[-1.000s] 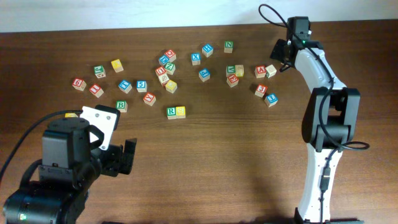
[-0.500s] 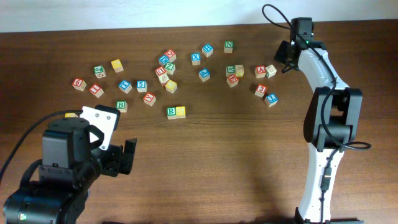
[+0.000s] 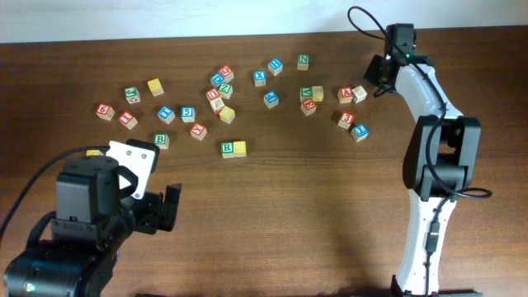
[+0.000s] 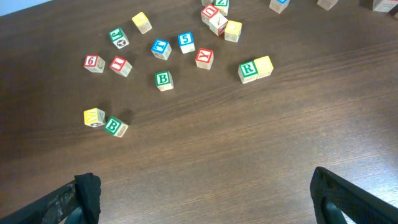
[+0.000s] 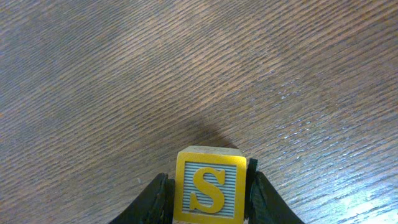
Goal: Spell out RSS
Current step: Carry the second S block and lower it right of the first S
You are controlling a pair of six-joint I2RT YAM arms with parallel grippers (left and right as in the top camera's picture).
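**Desk:** Where is the lettered cube on the right side?

**Photographer:** The right pincer has the S cube clamped between its two dark fingers, over the far right of the table. Its yellow-framed face looks straight into the wrist camera, with the S upright. A cube has equal sides, so there is no long axis.

**Desk:** And the rest of the word?

**Photographer:** The R cube sits mid-table with its green letter facing up. A yellow cube touches its right side, and the letter on it can't be read. Both are well apart from the held S.

**Desk:** The left arm?

**Photographer:** The left pincer hangs near the front edge, spread wide and holding nothing.
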